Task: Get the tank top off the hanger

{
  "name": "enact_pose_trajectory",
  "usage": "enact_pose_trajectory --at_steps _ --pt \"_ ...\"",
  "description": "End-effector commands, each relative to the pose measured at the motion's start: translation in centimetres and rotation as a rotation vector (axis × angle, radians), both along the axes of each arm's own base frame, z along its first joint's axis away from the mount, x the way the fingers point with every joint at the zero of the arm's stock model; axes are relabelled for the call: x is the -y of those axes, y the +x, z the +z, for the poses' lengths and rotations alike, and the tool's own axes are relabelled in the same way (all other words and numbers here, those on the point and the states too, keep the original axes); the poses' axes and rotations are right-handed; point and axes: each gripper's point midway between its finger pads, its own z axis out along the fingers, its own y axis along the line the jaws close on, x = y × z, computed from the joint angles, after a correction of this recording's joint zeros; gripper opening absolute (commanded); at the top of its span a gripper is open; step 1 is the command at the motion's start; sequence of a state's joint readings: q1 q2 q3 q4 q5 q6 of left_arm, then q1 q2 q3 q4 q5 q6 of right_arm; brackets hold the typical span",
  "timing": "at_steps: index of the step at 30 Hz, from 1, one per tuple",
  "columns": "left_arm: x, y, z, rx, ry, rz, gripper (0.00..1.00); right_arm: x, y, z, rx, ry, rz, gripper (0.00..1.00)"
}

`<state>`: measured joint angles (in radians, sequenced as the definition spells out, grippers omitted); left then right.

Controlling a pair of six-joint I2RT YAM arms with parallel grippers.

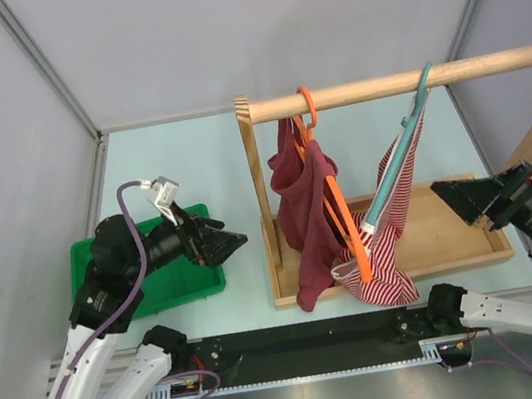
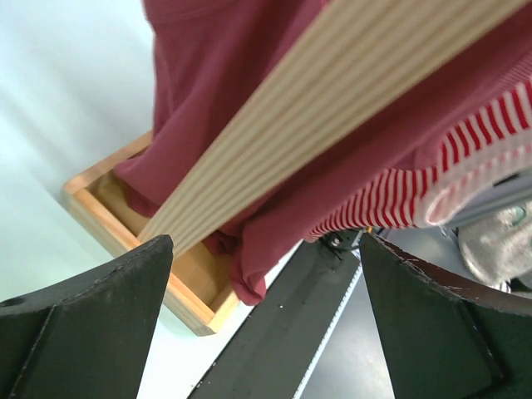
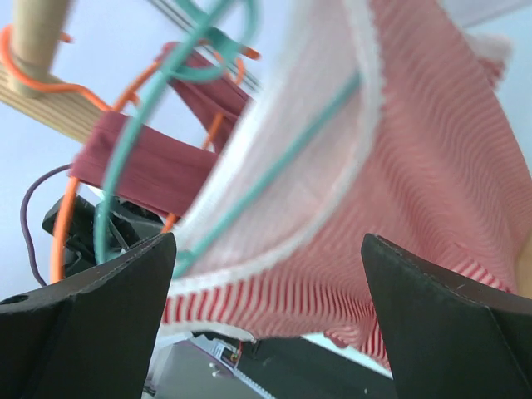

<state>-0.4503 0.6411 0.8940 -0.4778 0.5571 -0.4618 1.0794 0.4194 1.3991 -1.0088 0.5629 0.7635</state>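
My left gripper (image 2: 262, 247) stands spread wide with nothing between its black fingers (image 2: 91, 324). It hovers just left of the rack's upright post (image 1: 254, 166), over the right edge of a green bin (image 1: 184, 288), and points toward the clothes. Through its camera, the pale post cuts diagonally across the gap, so it stands between me and the maroon tank top (image 1: 297, 205) behind it.

My right gripper (image 3: 268, 241) is also fully spread and empty. It is over the right part of the wooden tray (image 1: 458, 230), facing left. Its view is filled with the striped tank top (image 1: 392, 230), red and white with white trim, close ahead but untouched.

Both tops are on hangers over the wooden rail (image 1: 488, 64). The maroon one hangs on the orange hanger (image 1: 344, 209) near the post. The striped one is on the teal hanger (image 1: 402, 151), which is hooked further right and tilts steeply. The two garments touch low down, where the orange hanger's lower arm crosses the striped cloth. Both hems spill over the tray's front edge.

Any print on the fabric or rig is too small or blurred for me to read. A purple cable (image 1: 133, 243) loops over the left arm.
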Motion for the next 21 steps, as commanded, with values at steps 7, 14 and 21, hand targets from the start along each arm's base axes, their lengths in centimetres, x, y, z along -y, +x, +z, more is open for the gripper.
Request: enact_pose_trajectory --at_steps 7,14,21 --pt "0.2 -4.9 5.7 0.195 -0.086 -0.195 0.99 -5.8 2.0 8.4 0.176 0.034 0.074 0.98" --pt "0.2 -8.8 8.2 0.278 -0.143 -0.347 0.99 -8.1 2.5 9.8 0.162 0.09 0.103 0.84" --pt "0.5 -11.2 10.6 0.312 -0.197 -0.49 0.97 -8.9 3.0 8.8 0.124 0.116 0.1 0.74"
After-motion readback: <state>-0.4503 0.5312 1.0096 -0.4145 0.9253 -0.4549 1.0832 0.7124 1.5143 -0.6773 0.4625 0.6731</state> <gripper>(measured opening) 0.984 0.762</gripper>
